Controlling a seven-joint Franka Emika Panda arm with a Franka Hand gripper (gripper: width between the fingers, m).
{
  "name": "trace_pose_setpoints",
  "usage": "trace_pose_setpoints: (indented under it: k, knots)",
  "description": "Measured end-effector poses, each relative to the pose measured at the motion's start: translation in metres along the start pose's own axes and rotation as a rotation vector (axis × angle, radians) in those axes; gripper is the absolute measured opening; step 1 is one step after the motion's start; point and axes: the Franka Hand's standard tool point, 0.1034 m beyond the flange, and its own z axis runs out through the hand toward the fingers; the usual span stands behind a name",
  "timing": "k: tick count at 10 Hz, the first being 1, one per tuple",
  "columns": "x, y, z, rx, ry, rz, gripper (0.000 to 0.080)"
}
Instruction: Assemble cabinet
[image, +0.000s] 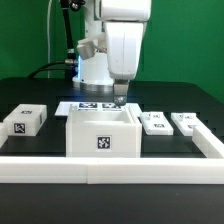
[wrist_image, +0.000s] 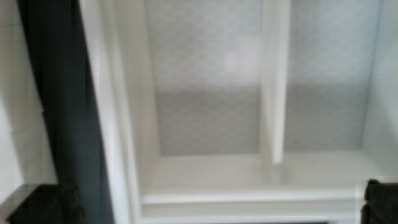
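Jaws apart, empty. Cabinet body (image: 100, 135) directly below jaws, open-topped on bench (image: 40, 95), its rear wall nearest the jaws. Judged rigid, light, smooth plastic, likely slippery. Best hold: pinch thin rear wall mid-span, squarely.

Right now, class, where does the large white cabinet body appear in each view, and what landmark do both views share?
Exterior view: the cabinet body sits low in the centre, open side up, with a marker tag on its front.
Wrist view: the cabinet body fills most of the picture, seen from inside.
Shared landmark: the black table, a dark strip beside the body's wall.
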Motion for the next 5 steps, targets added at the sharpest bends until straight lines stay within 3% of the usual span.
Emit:
trace_pose_setpoints:
  k: [5]
  knots:
    - [-0.005,-0.024,0.007,0.035,-0.005,-0.049,0.0798]
